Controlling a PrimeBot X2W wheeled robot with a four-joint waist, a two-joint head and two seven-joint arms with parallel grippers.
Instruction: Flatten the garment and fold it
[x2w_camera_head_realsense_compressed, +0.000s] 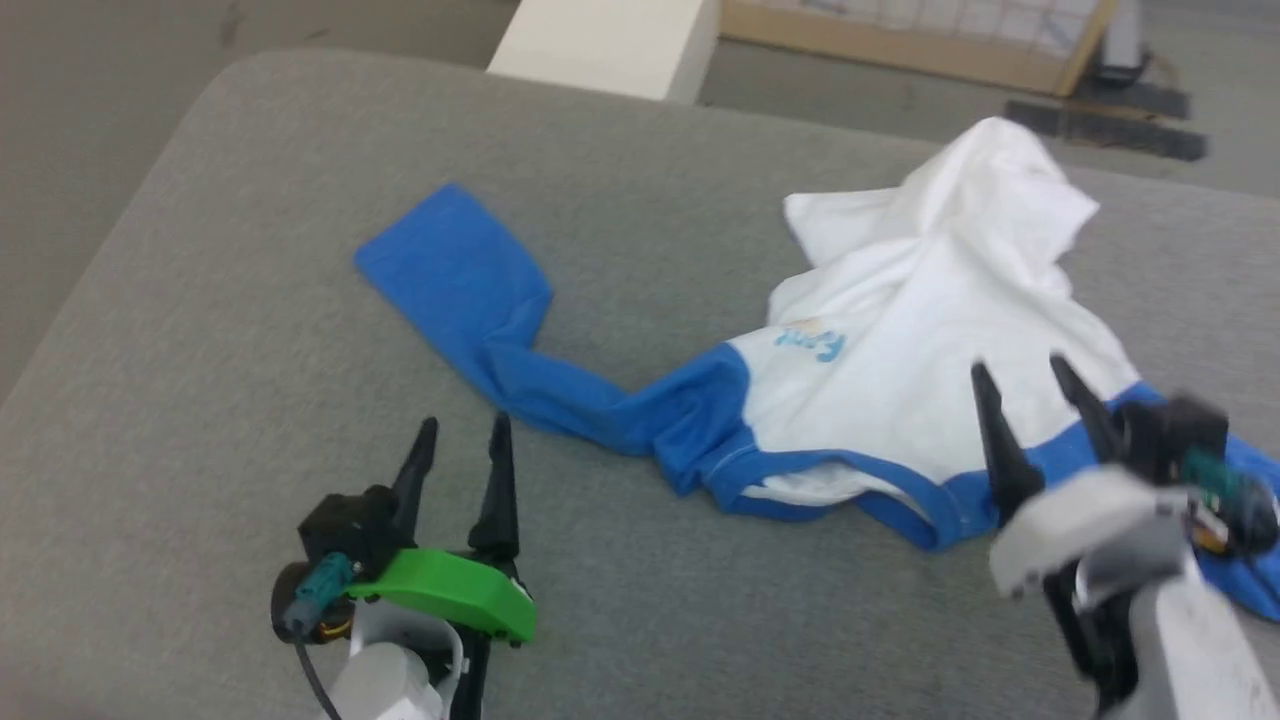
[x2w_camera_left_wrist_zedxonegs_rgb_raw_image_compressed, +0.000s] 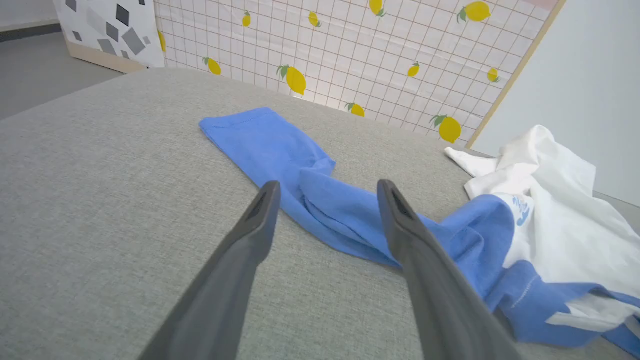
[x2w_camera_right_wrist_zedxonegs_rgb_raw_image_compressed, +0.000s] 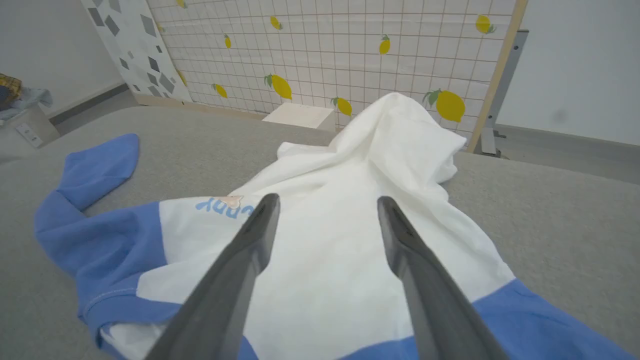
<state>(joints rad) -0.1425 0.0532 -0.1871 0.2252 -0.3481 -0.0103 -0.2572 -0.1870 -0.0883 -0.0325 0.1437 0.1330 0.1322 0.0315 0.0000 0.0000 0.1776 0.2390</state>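
Observation:
The garment (x2w_camera_head_realsense_compressed: 900, 330) lies crumpled on the grey cushion, its white body bunched into a peak at the back right (x2w_camera_right_wrist_zedxonegs_rgb_raw_image_compressed: 370, 200). One blue sleeve (x2w_camera_head_realsense_compressed: 480, 300) stretches out to the left (x2w_camera_left_wrist_zedxonegs_rgb_raw_image_compressed: 280, 155); the blue neckband faces me. Light-blue lettering (x2w_camera_head_realsense_compressed: 812, 342) shows on the chest. My left gripper (x2w_camera_head_realsense_compressed: 462, 428) is open, hovering just short of the left sleeve with nothing between its fingers. My right gripper (x2w_camera_head_realsense_compressed: 1028, 366) is open above the shirt's right shoulder, empty (x2w_camera_right_wrist_zedxonegs_rgb_raw_image_compressed: 327, 200).
The grey cushion (x2w_camera_head_realsense_compressed: 250, 330) drops off at its far and left edges. Behind it stand a white block (x2w_camera_head_realsense_compressed: 600, 45) and a lemon-patterned grid panel (x2w_camera_left_wrist_zedxonegs_rgb_raw_image_compressed: 360, 55) in a wooden frame. Bare cushion lies left of the sleeve.

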